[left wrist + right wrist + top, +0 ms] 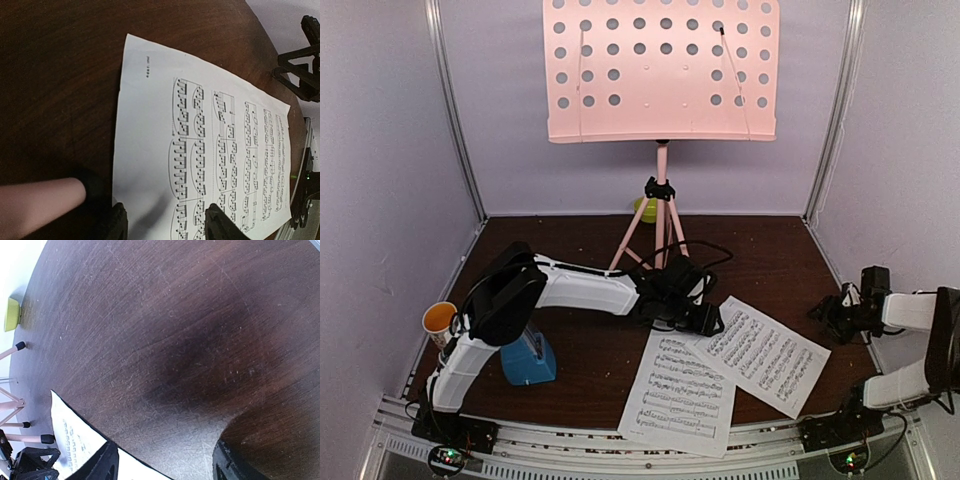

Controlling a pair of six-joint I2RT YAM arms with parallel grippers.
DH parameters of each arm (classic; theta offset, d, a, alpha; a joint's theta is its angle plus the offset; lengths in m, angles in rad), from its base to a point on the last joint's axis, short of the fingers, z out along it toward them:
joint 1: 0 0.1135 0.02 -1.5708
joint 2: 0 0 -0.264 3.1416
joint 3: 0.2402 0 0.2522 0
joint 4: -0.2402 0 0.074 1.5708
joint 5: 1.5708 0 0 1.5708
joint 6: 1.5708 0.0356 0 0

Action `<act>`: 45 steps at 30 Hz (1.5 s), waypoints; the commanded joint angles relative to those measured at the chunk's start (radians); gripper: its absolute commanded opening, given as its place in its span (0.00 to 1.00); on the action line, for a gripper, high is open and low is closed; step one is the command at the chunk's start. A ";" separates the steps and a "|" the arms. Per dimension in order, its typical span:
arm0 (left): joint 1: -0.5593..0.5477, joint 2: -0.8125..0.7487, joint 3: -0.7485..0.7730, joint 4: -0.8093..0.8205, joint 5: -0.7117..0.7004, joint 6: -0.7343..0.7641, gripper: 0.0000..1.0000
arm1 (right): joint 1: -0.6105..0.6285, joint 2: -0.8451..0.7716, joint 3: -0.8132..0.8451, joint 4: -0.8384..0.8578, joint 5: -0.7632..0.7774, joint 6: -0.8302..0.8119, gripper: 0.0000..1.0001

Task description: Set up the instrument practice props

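Left fingers (116,226) spread over sheet-music page (150,150) — right fingers (102,465) over table (175,340).

Dark wooden table (570,245) holding two music sheets (680,395) side by side in front, a pink music stand (661,195) behind, a blue metronome (528,362) and a mug (439,322) at left, and a green bowl (644,209) at the back.

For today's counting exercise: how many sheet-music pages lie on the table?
2. The near page lies at the table's front edge, centre; the angled page sits just right of it. Another could hide underneath.
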 commanded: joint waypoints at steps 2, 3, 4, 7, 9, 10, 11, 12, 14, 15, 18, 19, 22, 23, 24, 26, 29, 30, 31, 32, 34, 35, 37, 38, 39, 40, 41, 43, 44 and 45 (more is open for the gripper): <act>0.011 -0.011 -0.019 -0.001 0.009 0.000 0.55 | 0.016 0.041 -0.054 -0.117 -0.019 0.026 0.65; 0.012 -0.007 -0.015 -0.003 0.012 0.000 0.55 | 0.025 0.047 -0.043 -0.131 -0.023 0.023 0.65; 0.012 -0.006 -0.013 -0.005 0.014 0.000 0.55 | 0.037 0.052 -0.031 -0.147 -0.027 0.019 0.64; 0.017 0.002 -0.005 -0.008 0.018 -0.003 0.55 | 0.086 0.072 0.010 -0.198 -0.029 -0.001 0.64; 0.020 0.005 0.003 -0.013 0.017 -0.003 0.55 | 0.109 0.095 0.039 -0.221 -0.040 -0.016 0.63; 0.022 0.006 0.009 -0.021 0.015 0.000 0.55 | 0.117 0.114 0.050 -0.232 -0.051 -0.026 0.63; 0.025 0.009 0.017 -0.027 0.013 0.003 0.55 | 0.125 0.130 0.062 -0.239 -0.065 -0.034 0.63; 0.031 0.008 0.025 -0.033 0.011 0.003 0.55 | 0.135 0.147 0.074 -0.243 -0.073 -0.038 0.63; 0.039 0.001 0.036 -0.050 -0.002 0.014 0.55 | 0.154 0.170 0.093 -0.246 -0.081 -0.037 0.62; 0.040 -0.015 0.035 -0.058 -0.022 0.028 0.55 | 0.162 0.178 0.100 -0.244 -0.082 -0.032 0.61; 0.038 -0.089 0.008 -0.082 -0.088 0.080 0.55 | 0.188 0.179 0.106 -0.238 -0.082 -0.017 0.60; 0.034 -0.121 -0.018 -0.075 -0.115 0.094 0.55 | 0.199 0.171 0.111 -0.240 -0.081 -0.016 0.60; 0.007 -0.233 -0.123 -0.025 -0.186 0.151 0.58 | 0.243 0.132 0.144 -0.287 -0.033 -0.032 0.60; -0.005 -0.258 -0.146 -0.017 -0.200 0.175 0.60 | 0.255 0.122 0.154 -0.303 -0.016 -0.038 0.60; -0.020 -0.277 -0.163 -0.014 -0.215 0.203 0.62 | 0.265 0.119 0.159 -0.314 -0.006 -0.040 0.60; -0.063 -0.304 -0.184 -0.015 -0.263 0.292 0.67 | 0.283 0.130 0.161 -0.326 0.010 -0.044 0.60; -0.140 -0.322 -0.194 -0.015 -0.341 0.463 0.77 | 0.298 0.163 0.154 -0.337 0.036 -0.048 0.60; -0.161 -0.320 -0.197 -0.008 -0.349 0.504 0.78 | 0.303 0.169 0.148 -0.337 0.037 -0.045 0.60; -0.179 -0.317 -0.203 0.011 -0.349 0.542 0.79 | 0.306 0.172 0.143 -0.335 0.035 -0.039 0.60; -0.200 -0.316 -0.217 0.029 -0.347 0.577 0.79 | 0.311 0.174 0.138 -0.333 0.028 -0.034 0.60; -0.228 -0.315 -0.237 0.060 -0.339 0.648 0.80 | 0.329 0.171 0.129 -0.327 0.016 -0.022 0.60; -0.250 -0.314 -0.245 0.070 -0.338 0.686 0.80 | 0.339 0.168 0.123 -0.325 0.011 -0.017 0.59; -0.283 -0.308 -0.262 0.090 -0.333 0.752 0.80 | 0.359 0.165 0.114 -0.317 0.004 -0.008 0.58; -0.297 -0.302 -0.268 0.099 -0.329 0.780 0.80 | 0.365 0.166 0.110 -0.314 0.002 -0.006 0.57; -0.307 -0.294 -0.270 0.102 -0.325 0.801 0.80 | 0.369 0.166 0.106 -0.310 -0.001 -0.003 0.57; -0.314 -0.280 -0.267 0.103 -0.317 0.810 0.80 | 0.371 0.168 0.102 -0.306 -0.008 -0.001 0.56; -0.317 -0.267 -0.258 0.096 -0.311 0.812 0.79 | 0.373 0.167 0.098 -0.303 -0.015 0.001 0.55; -0.317 -0.239 -0.249 0.089 -0.308 0.803 0.78 | 0.375 0.168 0.090 -0.300 -0.025 0.003 0.52; -0.316 -0.225 -0.244 0.083 -0.312 0.796 0.77 | 0.376 0.167 0.087 -0.301 -0.030 0.000 0.52; -0.314 -0.213 -0.241 0.077 -0.315 0.787 0.77 | 0.376 0.167 0.084 -0.303 -0.035 -0.002 0.51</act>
